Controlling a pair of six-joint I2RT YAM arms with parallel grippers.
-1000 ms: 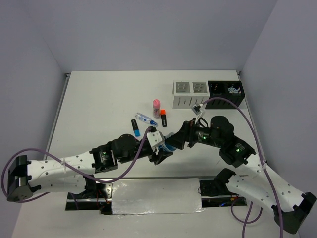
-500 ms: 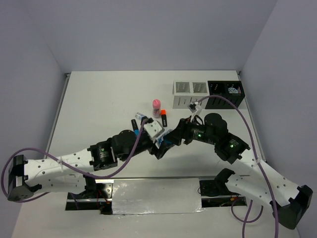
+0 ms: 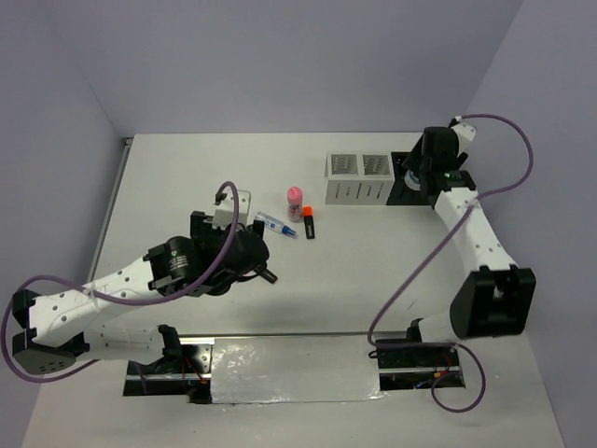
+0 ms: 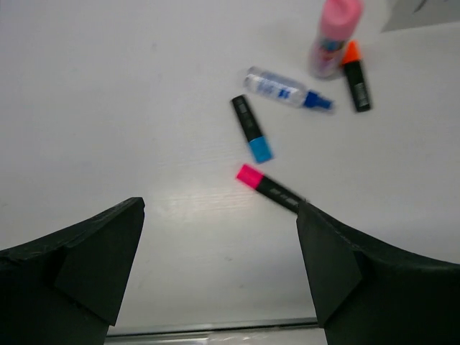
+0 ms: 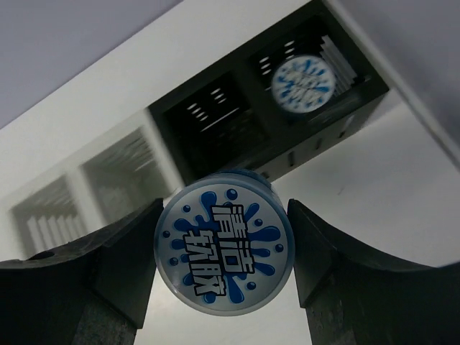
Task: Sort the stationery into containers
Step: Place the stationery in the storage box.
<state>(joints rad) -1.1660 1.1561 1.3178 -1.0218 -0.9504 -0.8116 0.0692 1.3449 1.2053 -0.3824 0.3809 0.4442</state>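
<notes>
The two grippers had parted from mid-table: the right gripper [image 5: 226, 215] had swung over the black containers [image 5: 215, 122], clamped on a blue-and-white tub [image 5: 224, 251], seemingly ready to drop it. The left gripper [image 4: 219, 244] had pulled back, spread wide and empty, above the pink-capped highlighter [image 4: 269, 187].

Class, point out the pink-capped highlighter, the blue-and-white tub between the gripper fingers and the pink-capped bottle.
pink-capped highlighter [image 4: 272, 190]: left wrist view, on its black barrel.
blue-and-white tub [image 5: 224, 251]: right wrist view, on its printed face.
pink-capped bottle [image 3: 295, 196]: top external view, on its pink cap.
</notes>
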